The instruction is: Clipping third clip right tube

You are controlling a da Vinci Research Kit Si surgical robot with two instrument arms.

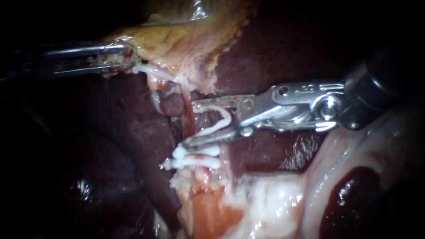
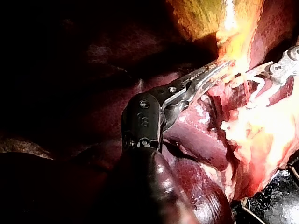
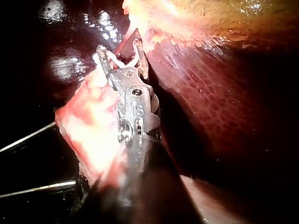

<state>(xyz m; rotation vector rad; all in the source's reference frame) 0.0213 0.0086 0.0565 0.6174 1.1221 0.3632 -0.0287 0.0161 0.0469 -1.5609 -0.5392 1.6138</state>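
We are pinching the gallbladder (image 1: 177,40) edge in our left instrument (image 1: 127,59), jaws pressed on it. The tube (image 1: 189,116) is running top to bottom, two clips (image 1: 199,163) crossing it low down. Just above them our right instrument (image 1: 189,124), jaws spread, is gripping the open clip (image 1: 223,117), which is lying crosswise, mouth pointing left, not yet around the tube.

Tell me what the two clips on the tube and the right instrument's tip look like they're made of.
The two clips on the tube: probably plastic, being opaque white with a soft sheen. The open clip held in the right instrument looks the same. The instrument's tip: metal, silvery and polished, with bright glints along both jaws and at the hinge.
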